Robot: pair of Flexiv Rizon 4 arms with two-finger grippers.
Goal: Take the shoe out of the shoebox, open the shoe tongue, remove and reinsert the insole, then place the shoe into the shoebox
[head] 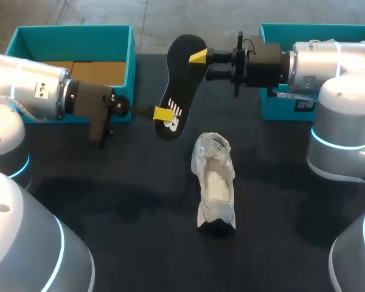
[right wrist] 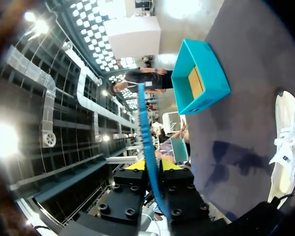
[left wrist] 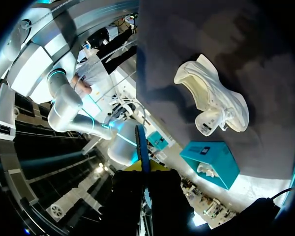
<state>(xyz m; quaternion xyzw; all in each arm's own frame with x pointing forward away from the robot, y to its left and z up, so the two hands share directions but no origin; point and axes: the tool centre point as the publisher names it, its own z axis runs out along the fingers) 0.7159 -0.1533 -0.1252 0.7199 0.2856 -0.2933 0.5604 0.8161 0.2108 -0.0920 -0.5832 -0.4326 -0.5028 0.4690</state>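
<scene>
While left gripper [head: 164,114] and right gripper [head: 198,58] clamp the insole [head: 181,82], its white logo [head: 173,120] shows.

Matt black insole [head: 181,79] with a smooth, foam-like underside, white shoe [head: 215,182] of soft cloth mesh, teal shoebox [head: 73,45] of matt cardboard, plain brown inside, dark matt worktop [head: 134,201], smooth yellow plastic-looking fingers [head: 198,56], glossy silver-white arm shells [head: 30,85]

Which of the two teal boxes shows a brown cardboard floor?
The teal box on the left: its brown floor shows. The right teal box has white paper inside.
</scene>
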